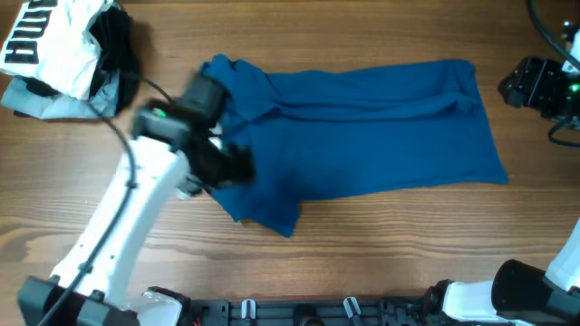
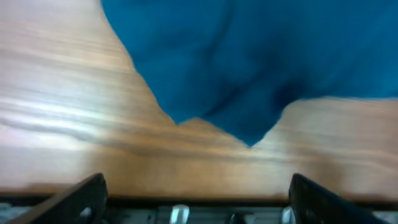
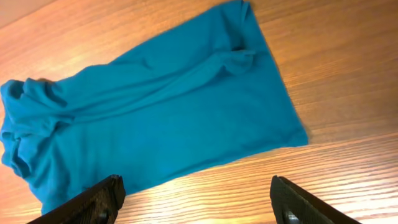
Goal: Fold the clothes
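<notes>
The deep-blue garment [image 1: 362,127] lies spread and wrinkled across the middle of the wooden table, with its bunched end at the left. My left gripper [image 1: 231,166] hovers over its left part. In the left wrist view the fingers [image 2: 196,186] are wide apart and empty, above bare wood just short of a pointed corner of the cloth [image 2: 249,68]. My right gripper [image 1: 535,83] is off the garment's far right end. In the right wrist view its fingers [image 3: 196,190] are open and empty above bare table, with the garment [image 3: 155,118] ahead.
A white garment with black lettering [image 1: 45,41] lies bunched at the back left on a pale grey-blue garment [image 1: 36,101], with a black cloth [image 1: 118,45] beside it. A dark rail [image 1: 299,312] runs along the table's front edge.
</notes>
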`<state>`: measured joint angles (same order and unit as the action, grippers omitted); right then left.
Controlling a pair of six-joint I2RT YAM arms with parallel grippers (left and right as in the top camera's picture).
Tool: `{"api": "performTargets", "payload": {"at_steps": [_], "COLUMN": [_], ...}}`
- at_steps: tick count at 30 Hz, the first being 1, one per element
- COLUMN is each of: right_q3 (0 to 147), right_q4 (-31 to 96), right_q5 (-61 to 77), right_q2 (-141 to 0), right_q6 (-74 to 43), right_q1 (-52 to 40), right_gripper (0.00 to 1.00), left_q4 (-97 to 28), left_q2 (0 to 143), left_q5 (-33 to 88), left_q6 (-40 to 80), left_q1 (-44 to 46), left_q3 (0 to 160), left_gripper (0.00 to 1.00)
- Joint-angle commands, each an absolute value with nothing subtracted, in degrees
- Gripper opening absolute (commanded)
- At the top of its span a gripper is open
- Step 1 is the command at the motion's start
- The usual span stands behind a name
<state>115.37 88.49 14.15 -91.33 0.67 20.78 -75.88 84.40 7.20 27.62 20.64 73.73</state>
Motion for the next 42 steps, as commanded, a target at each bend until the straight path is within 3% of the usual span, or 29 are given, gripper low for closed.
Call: {"api": "performTargets", "payload": {"at_steps": [1, 10, 18, 21, 22, 26, 30, 31, 33, 34, 35, 38, 42], "right_q3": [113.45, 112.86, 112.86, 112.86, 112.86, 112.84, 112.84, 112.86, 112.84, 112.84, 112.84, 112.84, 112.84], "right_q4": [87.07, 85.10, 84.51, 84.40, 84.40, 84.27, 83.99, 84.01, 84.03, 84.07, 84.09, 84.03, 82.98], "right_q5": [15.11, 15.09, 14.87, 14.90, 14.90, 14.90, 14.90, 14.92, 14.92, 14.92, 14.90, 14.90, 14.92], "right_q2": [-91.61, -91.66, -91.66, -91.66, -91.66, -91.66, -91.66, -91.68, -91.70, -91.70, -91.70, -91.72, -92.03], "right_q6": [0.08, 0.05, 0.08, 0.03, 0.05, 0.03, 0.01, 0.01, -0.01, 0.01, 0.01, 0.03, -0.01], "right_q1": [19.27, 15.92, 15.92, 15.92, 15.92, 15.92, 15.92, 15.92, 15.92, 15.92, 15.92, 15.92, 15.92], "right_gripper": [0.80, 0.80, 0.80, 0.80, 0.80, 0.80, 0.80, 0.80, 0.80, 0.80, 0.80, 0.80, 0.81], "left_q4": [-65.71, -46.78, -37.01, -37.04, -36.93, -36.16, -26.13, -23.99, -21.32, -21.65, -23.92, -33.63, -43.03], "left_q2": [83.68, 83.68, 83.68, 83.68, 83.68, 83.59, 83.79, 83.79, 83.79, 83.77, 83.64, 83.37, 83.42], "left_q5": [7.70, 7.66, 6.09, 5.43, 4.75, 3.36, 3.18, 3.18, 4.05, 7.22, 9.67, 10.70, 10.70], "left_q6": [35.51, 41.65, 41.63, 41.60, 41.60, 39.35, 36.18, 36.18, 34.85, 31.29, 30.22, 30.24, 30.20], "left_q1": [25.08, 26.48, 26.46, 26.46, 26.33, 21.08, 14.09, 13.47, 13.32, 13.32, 13.32, 13.32, 13.78], "left_q3": [60.25, 42.74, 42.59, 42.59, 42.61, 45.65, 46.52, 46.52, 46.52, 46.54, 46.54, 46.52, 45.30], "left_gripper": [0.84, 0.64, 0.24, 0.05, 0.04, 0.04, 0.04, 0.15, 0.83, 1.00, 1.00, 0.80, 0.78]}}
